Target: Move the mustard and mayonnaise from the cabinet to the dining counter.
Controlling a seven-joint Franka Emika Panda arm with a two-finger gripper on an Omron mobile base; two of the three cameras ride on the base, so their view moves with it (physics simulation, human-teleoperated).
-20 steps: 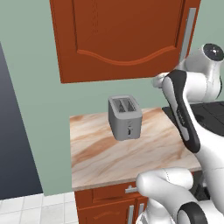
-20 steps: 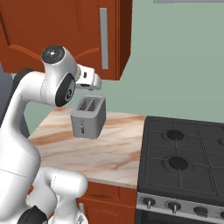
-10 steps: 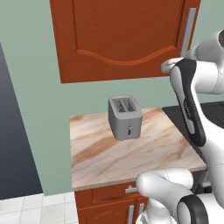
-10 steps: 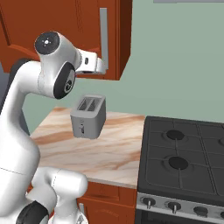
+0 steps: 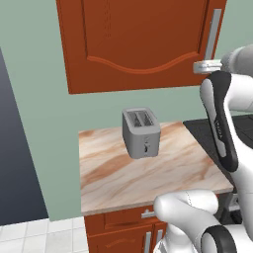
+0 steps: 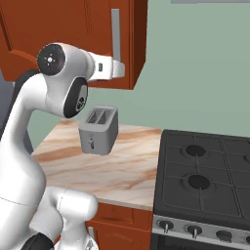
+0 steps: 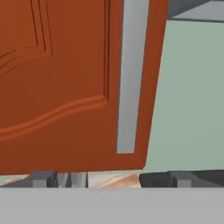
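The cabinet (image 5: 138,44) (image 6: 58,24) hangs on the wall with its arched door (image 7: 57,87) closed. Its long grey bar handle (image 5: 213,34) (image 6: 115,31) (image 7: 131,78) runs down the door's right edge. My gripper (image 5: 205,66) (image 6: 119,71) (image 7: 113,179) is raised to the level of the handle's lower end, just in front of it, open and empty. In the hand view the fingertips (image 7: 41,178) stand wide apart below the door's bottom edge. The mustard and the mayonnaise are hidden. The dining counter is out of view.
A grey toaster (image 5: 141,132) (image 6: 99,129) stands at the back of the small marble countertop (image 5: 148,173) under the cabinet. A black stove (image 6: 205,176) adjoins it on the right. My white arm stretches up between the base and the cabinet.
The arm has lifted the hand from toaster height up to the lower end of the cabinet handle. The gripper stayed open. Toaster and door have not moved.
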